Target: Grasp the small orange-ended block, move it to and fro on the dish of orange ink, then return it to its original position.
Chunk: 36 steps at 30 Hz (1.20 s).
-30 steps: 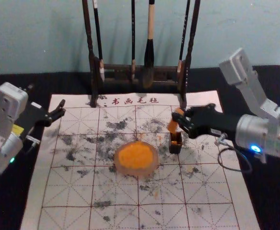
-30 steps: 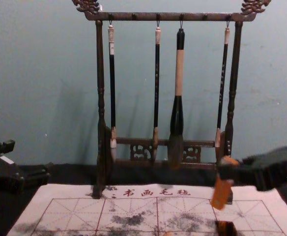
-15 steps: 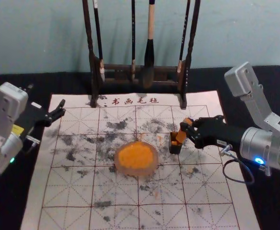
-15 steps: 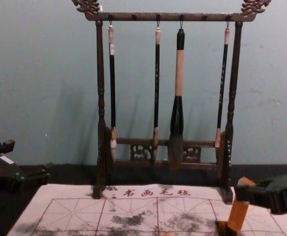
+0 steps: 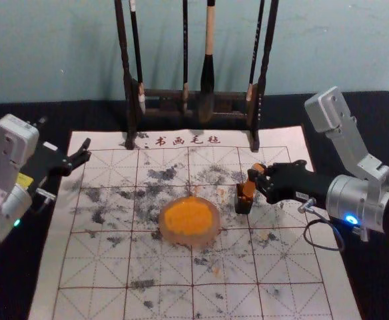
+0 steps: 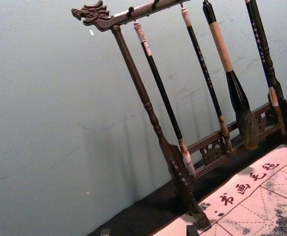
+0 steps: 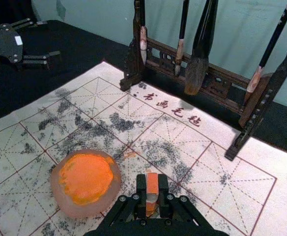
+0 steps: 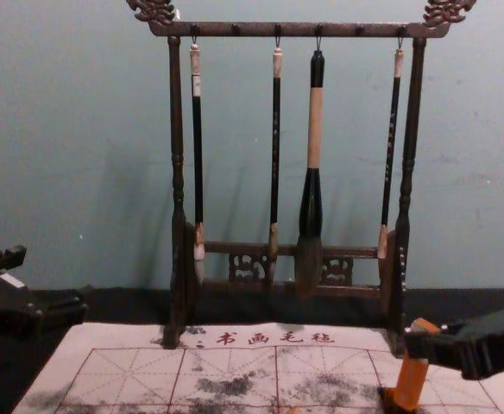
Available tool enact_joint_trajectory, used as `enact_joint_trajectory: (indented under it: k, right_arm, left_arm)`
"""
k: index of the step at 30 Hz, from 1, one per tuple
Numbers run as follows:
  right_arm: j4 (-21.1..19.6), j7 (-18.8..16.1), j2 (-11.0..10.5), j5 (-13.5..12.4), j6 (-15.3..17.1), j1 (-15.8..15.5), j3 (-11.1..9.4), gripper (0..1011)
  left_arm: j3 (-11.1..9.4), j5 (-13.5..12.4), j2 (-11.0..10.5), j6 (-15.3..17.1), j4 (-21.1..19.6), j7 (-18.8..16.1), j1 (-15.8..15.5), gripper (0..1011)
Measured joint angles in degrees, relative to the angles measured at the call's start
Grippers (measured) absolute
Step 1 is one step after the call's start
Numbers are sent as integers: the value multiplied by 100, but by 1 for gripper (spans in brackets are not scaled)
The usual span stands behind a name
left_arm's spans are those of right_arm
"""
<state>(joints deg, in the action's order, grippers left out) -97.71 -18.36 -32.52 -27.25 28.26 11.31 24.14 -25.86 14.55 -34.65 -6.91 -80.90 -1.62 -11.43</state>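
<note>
Being pinched over the ink-stained mat [image 5: 164, 303] by the right gripper [image 5: 257, 176]: the orange block [image 5: 248, 189]. Beyond its jaws, a wall [image 5: 48, 53] is being fronted by the rack [image 5: 129, 100]; leftward, the left gripper [image 5: 86, 151], spread.

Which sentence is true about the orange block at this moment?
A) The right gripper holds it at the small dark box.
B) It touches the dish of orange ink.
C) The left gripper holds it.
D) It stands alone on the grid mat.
A: the right gripper grips the orange block, whose lower end is at the opening of the small dark box.
</note>
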Motion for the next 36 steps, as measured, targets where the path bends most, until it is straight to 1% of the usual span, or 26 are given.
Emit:
enact_joint_trajectory:
  k: [10,15,21,26,36]
  right_arm:
    - [199,-72,129,61,13,129,65,109]
    - [257,-88,158,112,13,164,99,108]
    - [298,-93,186,201,1,183,120,108]
    - [377,-87,223,335,-70,188,153,109]
    - [588,-134,373,515,-115,196,198,108]
  left_arm:
    - [0,0,0,0,0,0,0,1001]
    - [0,0,0,0,0,0,0,1001]
    - [0,0,0,0,0,0,0,1001]
    - [0,0,0,0,0,0,0,1001]
    - [0,0,0,0,0,0,0,1001]
